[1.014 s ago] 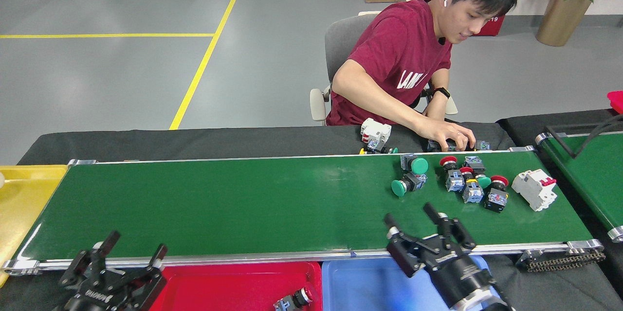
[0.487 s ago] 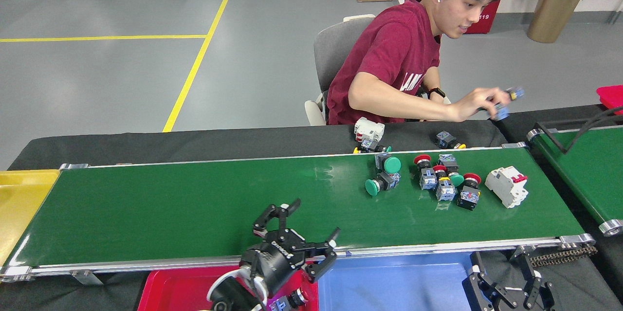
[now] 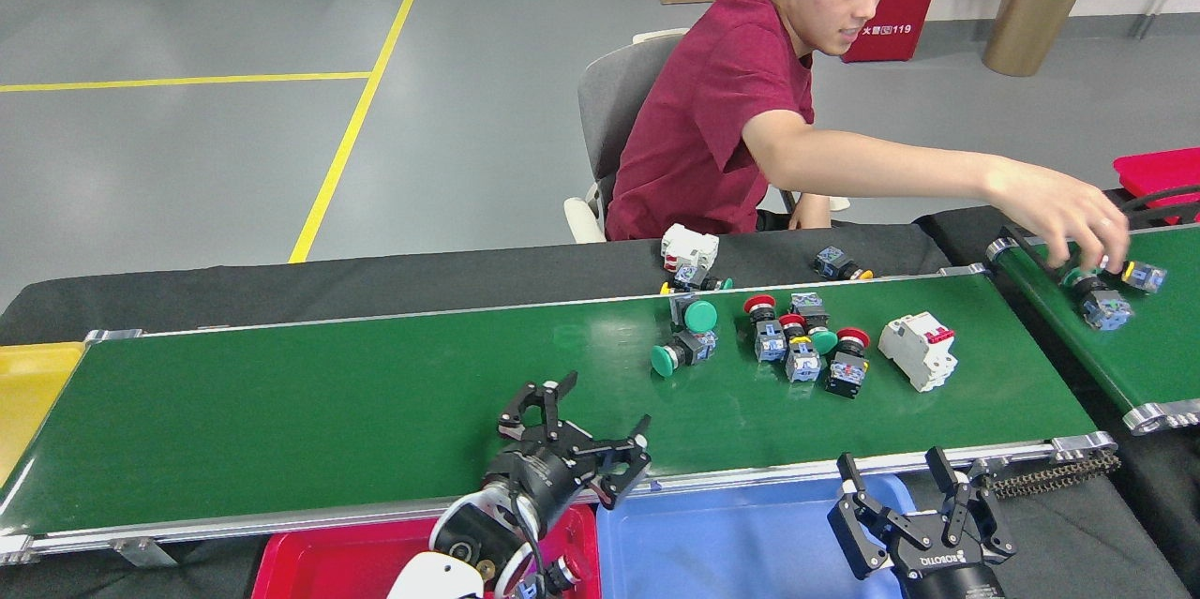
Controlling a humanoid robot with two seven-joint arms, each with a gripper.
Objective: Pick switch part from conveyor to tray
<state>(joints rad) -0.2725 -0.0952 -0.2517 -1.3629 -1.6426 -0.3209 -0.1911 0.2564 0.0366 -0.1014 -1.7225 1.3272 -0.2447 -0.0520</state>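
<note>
Both my hands empty, fingers spread: left hand [image 3: 581, 435] over the conveyor's [image 3: 328, 402] near edge, right hand [image 3: 914, 510] by the blue tray [image 3: 741, 543]. Switch parts [image 3: 797, 346] sit far right on the belt, mostly unpicked.

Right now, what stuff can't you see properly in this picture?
Head view only:
- Red tray: its inside is mostly hidden by the left gripper and arm, and cut by the bottom edge.
- Blue tray: cut off at the bottom.
- Yellow tray: cut by the left edge.
- Small parts under the person's hand: partly covered.
</note>
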